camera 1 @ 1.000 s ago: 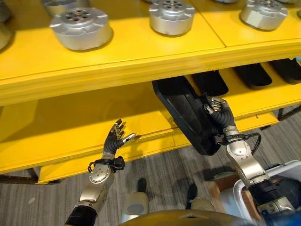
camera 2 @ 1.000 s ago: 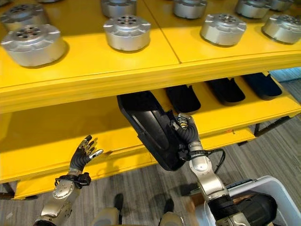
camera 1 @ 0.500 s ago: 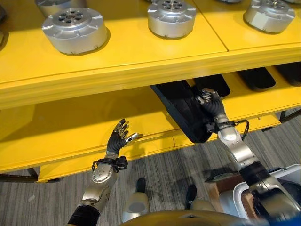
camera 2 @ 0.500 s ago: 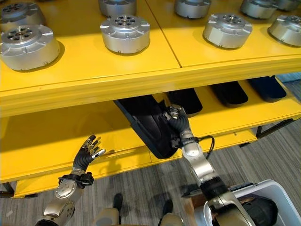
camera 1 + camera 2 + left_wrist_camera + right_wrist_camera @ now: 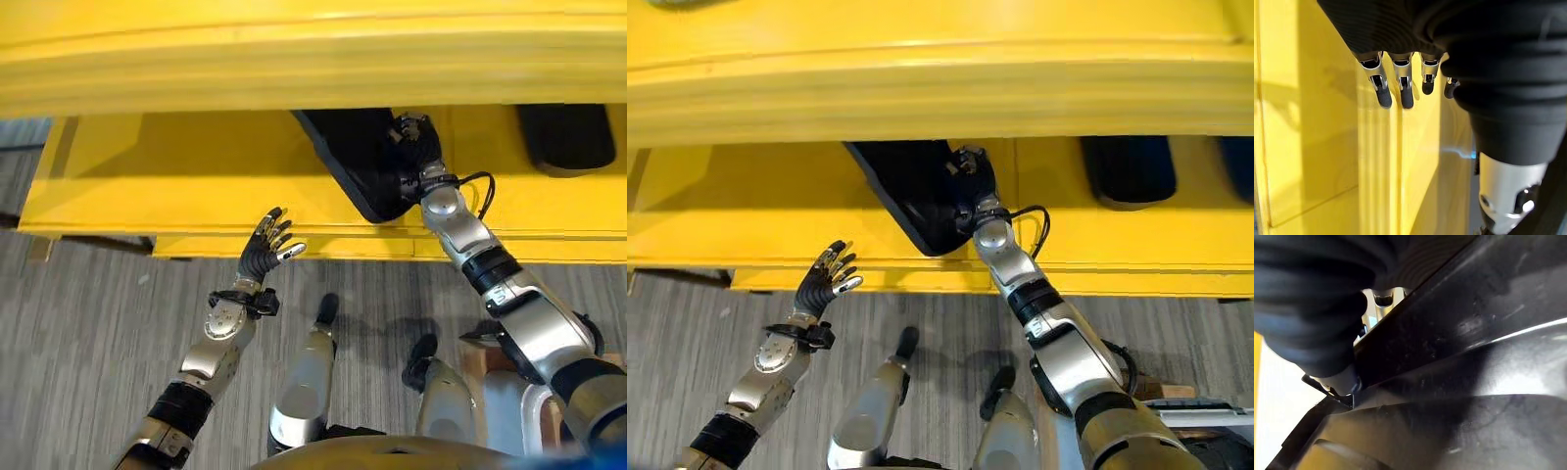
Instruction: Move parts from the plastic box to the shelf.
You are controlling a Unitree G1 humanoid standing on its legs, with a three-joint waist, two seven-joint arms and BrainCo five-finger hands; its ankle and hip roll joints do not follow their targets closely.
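Observation:
A long black moulded part (image 5: 353, 162) lies slanted on the lower yellow shelf (image 5: 176, 196), its near end by the shelf's front edge. My right hand (image 5: 416, 147) is shut on the part's right rim, fingers curled over it. In the right wrist view the part's glossy black wall (image 5: 1474, 357) sits right against the hand. My left hand (image 5: 266, 245) hovers open in front of the shelf's front edge, left of the part and holding nothing. Its straight fingers (image 5: 1383, 93) point at the yellow shelf face (image 5: 1312, 122).
Another black part (image 5: 568, 137) lies further right on the same shelf. The upper shelf's thick yellow front edge (image 5: 294, 59) overhangs the lower one. A corner of the white plastic box (image 5: 1205, 413) shows on the floor at the lower right.
The camera has tilted down, so the upper shelf top with its metal discs has left the picture. My right hand has pushed the black part further onto the lower shelf. The left hand stays open.

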